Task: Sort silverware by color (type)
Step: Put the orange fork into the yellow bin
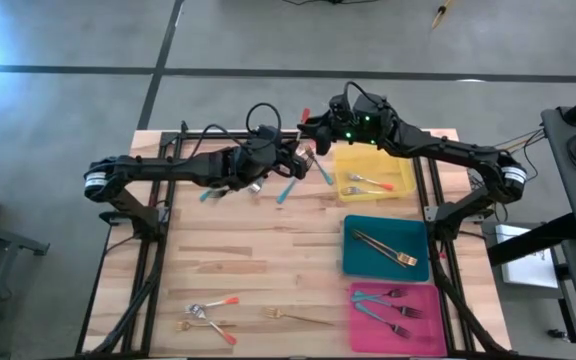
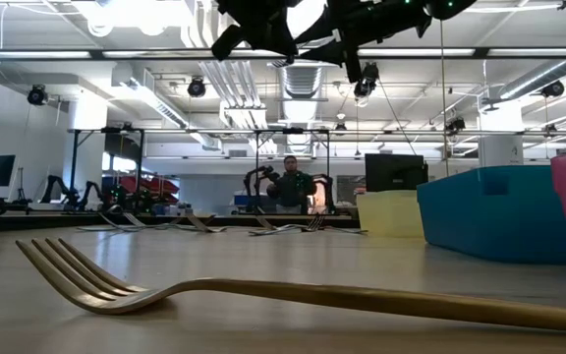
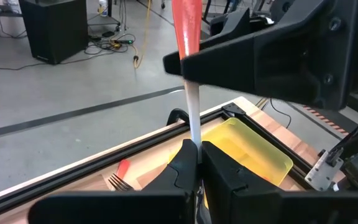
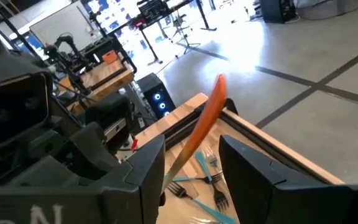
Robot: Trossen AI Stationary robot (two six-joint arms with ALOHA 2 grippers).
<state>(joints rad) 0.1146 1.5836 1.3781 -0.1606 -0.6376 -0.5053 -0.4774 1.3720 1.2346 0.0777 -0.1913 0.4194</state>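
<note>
Two dark robot arms meet above the far edge of a pale wooden table (image 1: 268, 250), apparently passing one utensil between them; the left gripper (image 3: 197, 158) is clenched on the slim silver neck of a red-handled utensil (image 3: 188, 37), holding it upright so that its glossy orange-red handle stands free. The right gripper (image 4: 191, 162) reaches in from the opposite side, its two blocky black fingers spread with that handle between them, not visibly pressing on it (a likely hand-over, since the yellow tray lies on the right arm's side).

Below the meeting point a few teal-handled forks (image 1: 293, 185) lie loose on the wood. The yellow tray (image 1: 400, 160), a shallow glossy rectangle, holds red-handled forks (image 1: 366, 184); the teal tray (image 1: 353, 262) beside it holds a gold fork (image 1: 385, 248), all metal and slender; the pink tray (image 1: 430, 335) nearest the front holds teal-handled forks (image 1: 388, 310).

Unsorted pieces remain at the front: a small cluster with red handles (image 1: 208, 315), and a lone gold fork (image 2: 293, 293) lying flat, tines curved slightly upward, smooth and brassy against the matt grain; a person stands far back in the room.
</note>
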